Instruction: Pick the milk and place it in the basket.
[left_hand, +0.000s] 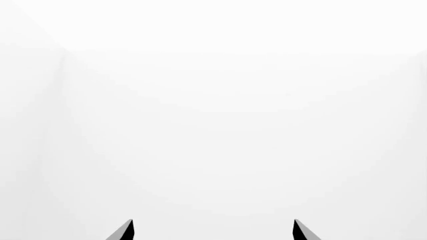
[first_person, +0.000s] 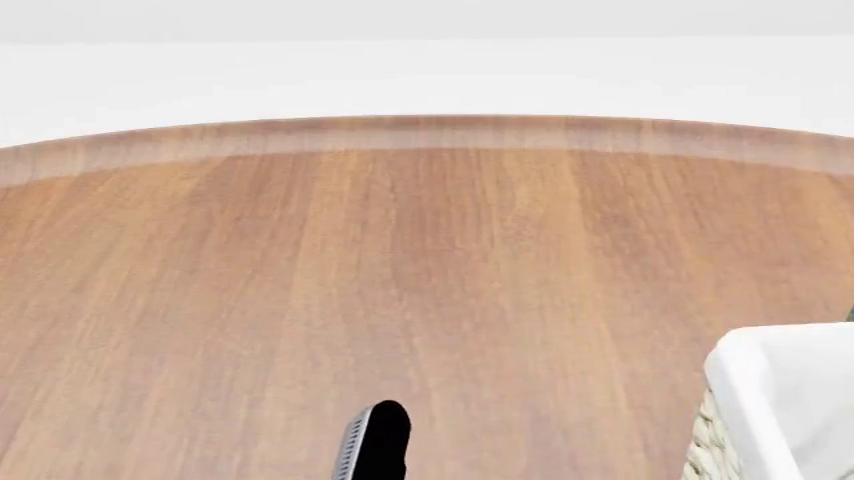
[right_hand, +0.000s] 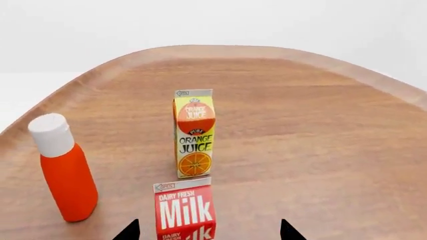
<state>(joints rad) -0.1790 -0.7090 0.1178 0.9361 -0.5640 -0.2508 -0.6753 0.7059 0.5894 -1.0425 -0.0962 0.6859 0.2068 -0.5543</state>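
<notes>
your right gripper (right_hand: 209, 232) has its dark fingertips spread apart, and the small gable-top milk carton (right_hand: 185, 210) stands upright between them: red face, white "milk" lettering, "dairy fresh" above it. just behind the milk stands the orange-and-yellow orange juice carton (right_hand: 194, 133); an orange bottle with a white cap (right_hand: 63, 170) stands off to one side of it. all sit on the round wooden table (right_hand: 320, 150). your left gripper (left_hand: 213, 231) is also parted, facing blank white. in the head view, the cream wicker basket with white liner (first_person: 781, 410) shows at the table's near right edge.

Black, pointed pincer fingertips (left_hand: 123, 231) — grey on one facet — and a ridged grey-black pincer (first_person: 374, 444).
</notes>
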